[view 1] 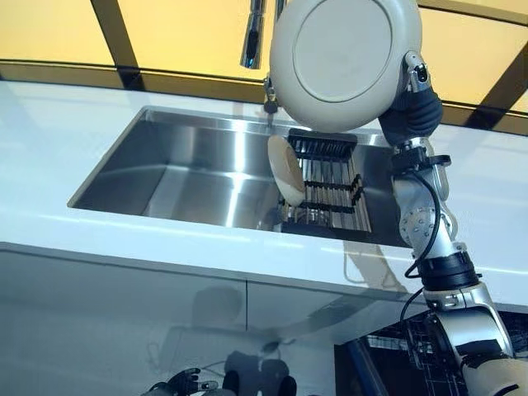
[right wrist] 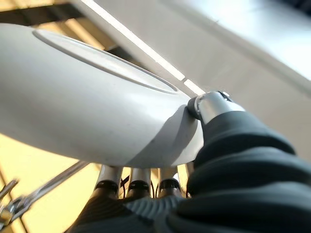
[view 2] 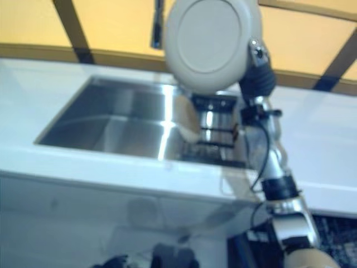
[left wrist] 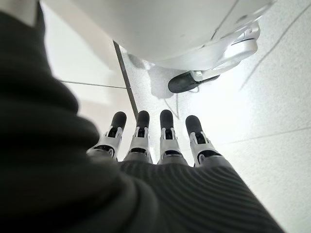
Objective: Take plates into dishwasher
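Robot hand (view 1: 410, 92) pinching plate (view 1: 345, 59) — round, off-white

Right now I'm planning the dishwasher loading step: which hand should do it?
Right hand: its fingers already grip the round white ceramic plate; left hand hangs low, open.

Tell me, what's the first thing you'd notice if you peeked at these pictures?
The big round white plate, held up high over the sink by the robot's right hand, its thumb pinching the rim. Below it, another plate stands on edge in a black rack at the sink's right end. The left hand hangs low, holding nothing.
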You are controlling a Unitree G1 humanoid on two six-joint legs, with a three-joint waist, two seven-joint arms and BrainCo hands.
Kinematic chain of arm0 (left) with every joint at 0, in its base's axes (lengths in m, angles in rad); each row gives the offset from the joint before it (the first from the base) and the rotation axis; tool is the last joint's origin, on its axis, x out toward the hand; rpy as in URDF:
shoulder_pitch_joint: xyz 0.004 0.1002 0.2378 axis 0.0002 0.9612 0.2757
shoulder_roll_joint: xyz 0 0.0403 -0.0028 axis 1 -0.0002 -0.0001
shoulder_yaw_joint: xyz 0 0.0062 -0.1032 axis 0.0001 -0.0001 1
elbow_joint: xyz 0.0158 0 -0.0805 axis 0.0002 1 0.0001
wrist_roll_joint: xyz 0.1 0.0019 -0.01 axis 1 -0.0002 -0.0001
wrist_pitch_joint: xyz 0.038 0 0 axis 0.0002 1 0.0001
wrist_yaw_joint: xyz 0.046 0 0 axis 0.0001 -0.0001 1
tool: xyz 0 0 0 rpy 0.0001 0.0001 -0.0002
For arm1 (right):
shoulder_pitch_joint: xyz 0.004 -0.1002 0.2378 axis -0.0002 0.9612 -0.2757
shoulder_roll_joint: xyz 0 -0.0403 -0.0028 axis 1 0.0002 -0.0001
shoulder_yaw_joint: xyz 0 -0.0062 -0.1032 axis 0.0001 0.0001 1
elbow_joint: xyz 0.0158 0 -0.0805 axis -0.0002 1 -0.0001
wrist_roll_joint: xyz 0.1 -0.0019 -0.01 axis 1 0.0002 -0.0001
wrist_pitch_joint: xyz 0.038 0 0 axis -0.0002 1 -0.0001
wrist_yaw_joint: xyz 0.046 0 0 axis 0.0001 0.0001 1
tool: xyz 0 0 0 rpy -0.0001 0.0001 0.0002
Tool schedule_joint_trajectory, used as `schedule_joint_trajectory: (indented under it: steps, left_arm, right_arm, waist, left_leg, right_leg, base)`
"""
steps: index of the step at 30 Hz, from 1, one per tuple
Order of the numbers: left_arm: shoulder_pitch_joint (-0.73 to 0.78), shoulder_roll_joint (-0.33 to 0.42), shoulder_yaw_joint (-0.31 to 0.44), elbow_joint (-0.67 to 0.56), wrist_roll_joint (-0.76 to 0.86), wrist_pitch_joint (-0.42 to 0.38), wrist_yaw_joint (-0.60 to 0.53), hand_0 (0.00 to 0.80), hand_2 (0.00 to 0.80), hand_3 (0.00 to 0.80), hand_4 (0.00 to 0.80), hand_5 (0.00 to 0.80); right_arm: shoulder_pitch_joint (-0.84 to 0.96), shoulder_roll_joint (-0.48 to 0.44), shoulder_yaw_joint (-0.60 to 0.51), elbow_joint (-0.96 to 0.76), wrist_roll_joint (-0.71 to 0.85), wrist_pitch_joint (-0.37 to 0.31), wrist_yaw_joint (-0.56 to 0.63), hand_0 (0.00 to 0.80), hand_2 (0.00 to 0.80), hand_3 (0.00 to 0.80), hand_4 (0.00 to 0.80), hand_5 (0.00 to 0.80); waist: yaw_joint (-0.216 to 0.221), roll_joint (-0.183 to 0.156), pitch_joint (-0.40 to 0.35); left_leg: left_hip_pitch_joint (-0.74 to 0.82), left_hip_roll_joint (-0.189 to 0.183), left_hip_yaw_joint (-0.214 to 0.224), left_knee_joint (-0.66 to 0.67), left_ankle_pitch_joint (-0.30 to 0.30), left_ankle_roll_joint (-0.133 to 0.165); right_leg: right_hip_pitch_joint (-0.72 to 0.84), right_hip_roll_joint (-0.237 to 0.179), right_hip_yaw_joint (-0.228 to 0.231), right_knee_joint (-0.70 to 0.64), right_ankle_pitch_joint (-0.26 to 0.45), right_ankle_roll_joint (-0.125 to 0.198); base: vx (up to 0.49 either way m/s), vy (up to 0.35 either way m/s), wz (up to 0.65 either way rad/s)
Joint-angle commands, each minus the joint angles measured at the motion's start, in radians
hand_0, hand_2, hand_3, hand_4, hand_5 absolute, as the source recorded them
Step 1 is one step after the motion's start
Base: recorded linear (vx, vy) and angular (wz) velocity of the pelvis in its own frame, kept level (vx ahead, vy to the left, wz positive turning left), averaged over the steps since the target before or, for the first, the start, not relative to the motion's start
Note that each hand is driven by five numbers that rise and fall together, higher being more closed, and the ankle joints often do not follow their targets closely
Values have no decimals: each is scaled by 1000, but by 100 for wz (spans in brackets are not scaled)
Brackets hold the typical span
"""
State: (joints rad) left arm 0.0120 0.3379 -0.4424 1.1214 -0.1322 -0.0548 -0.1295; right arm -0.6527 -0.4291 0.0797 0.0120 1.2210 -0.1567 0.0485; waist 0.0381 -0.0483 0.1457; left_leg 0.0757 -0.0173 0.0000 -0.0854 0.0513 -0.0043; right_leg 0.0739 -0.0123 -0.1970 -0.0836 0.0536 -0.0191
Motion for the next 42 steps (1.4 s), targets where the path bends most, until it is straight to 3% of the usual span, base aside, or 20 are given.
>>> schedule_joint_trajectory:
  steps: [1, 12, 17, 27, 32, 42]
  left_arm:
    - [-45, -24, 28, 97, 13, -28, -1, 0, 0, 0, 0, 0]
    - [-43, -49, 67, 143, -13, -31, 18, 0, 0, 0, 0, 0]
    - [-34, -52, 85, 164, -18, -43, 25, 0, 0, 0, 0, 0]
    - [-36, -42, 95, 168, -4, -45, 26, 0, 0, 0, 0, 0]
    - [-41, -51, 92, 167, -5, -35, 28, 0, 0, 0, 0, 0]
    - [-15, -63, 122, 185, 14, -46, 46, 0, 0, 0, 0, 0]
  right_arm:
    - [0, 32, -89, -105, 78, -86, 65, 800, 800, 800, 800, 800]
    - [100, 149, -82, -241, 174, -97, 132, 800, 800, 800, 800, 800]
    - [136, 152, -80, -249, 200, -91, 171, 800, 800, 800, 800, 800]
    - [166, 167, -105, -293, 260, -92, 221, 800, 800, 800, 800, 800]
    - [176, 177, -102, -307, 251, -83, 220, 800, 800, 800, 800, 800]
    - [202, 152, -78, -293, 180, -73, 190, 800, 800, 800, 800, 800]
  waist:
    - [-8, 14, -40]
    - [-41, 31, -69]
    - [-48, 38, -73]
    - [-48, 50, -89]
    - [-43, 46, -105]
    - [-29, 9, -130]
  left_leg:
    - [26, -53, 61, -2, -115, 101]
    - [21, -55, 111, -2, -127, 122]
    - [24, -61, 117, -2, -131, 136]
    - [21, -66, 109, -2, -133, 145]
    - [21, -64, 111, -2, -137, 140]
    - [24, -44, 127, -2, -131, 95]
  right_leg:
    - [-9, 10, 48, 97, -109, 19]
    - [-40, -2, 88, 104, -77, 48]
    - [-54, -6, 114, 119, -65, 57]
    - [-72, -20, 109, 145, -39, 66]
    - [-54, -16, 93, 115, -59, 65]
    - [5, 19, 71, 1, -61, 32]
  base:
    - [-74, 100, -10]
    - [-78, 107, -15]
    - [-70, 106, -22]
    - [-29, 41, -7]
    - [16, -39, 2]
    - [40, -186, 5]
